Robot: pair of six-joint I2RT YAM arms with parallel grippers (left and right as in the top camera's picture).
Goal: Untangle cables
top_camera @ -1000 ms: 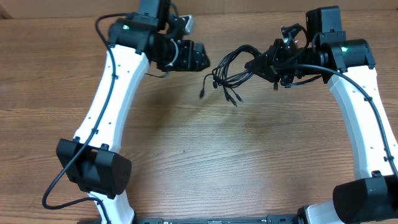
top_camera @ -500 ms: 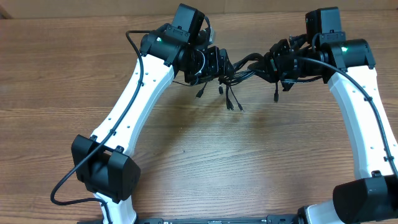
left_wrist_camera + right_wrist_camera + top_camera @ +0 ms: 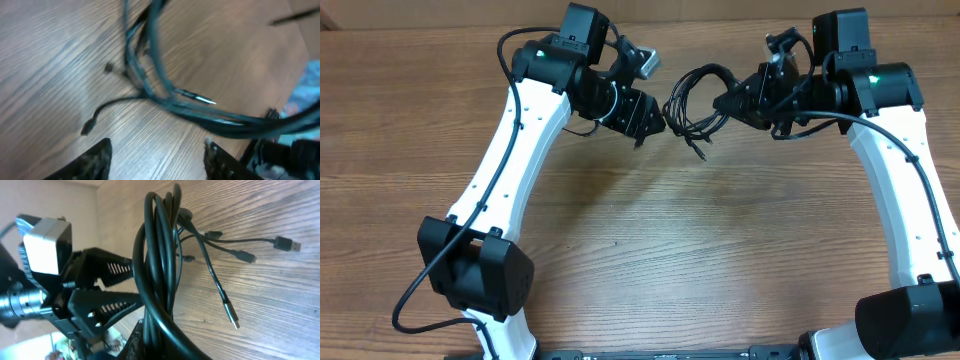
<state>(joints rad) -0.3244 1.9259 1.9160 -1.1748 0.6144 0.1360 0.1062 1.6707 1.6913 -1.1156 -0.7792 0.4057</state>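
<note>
The cables (image 3: 688, 100) are a bunch of thin black cords looped together above the wooden table, with plug ends (image 3: 700, 154) dangling below. My right gripper (image 3: 730, 100) is shut on the right side of the bunch. In the right wrist view the cables (image 3: 160, 255) rise from that gripper (image 3: 155, 342), and loose plugs (image 3: 286, 243) hang over the wood. My left gripper (image 3: 650, 122) sits just left of the bunch, apart from it. In the left wrist view its jaws (image 3: 157, 146) are open over bare wood, with the cables (image 3: 150, 75) ahead of them.
The wooden table (image 3: 650, 250) lies under both arms. Both white arms reach in from the near edge, left (image 3: 510, 170) and right (image 3: 905, 190). The left gripper (image 3: 100, 292) shows close beside the bunch in the right wrist view.
The left gripper went right into the bunch, then drew back left and a little toward the near edge, its jaws narrowing. The bunch has swung back toward the right gripper.
</note>
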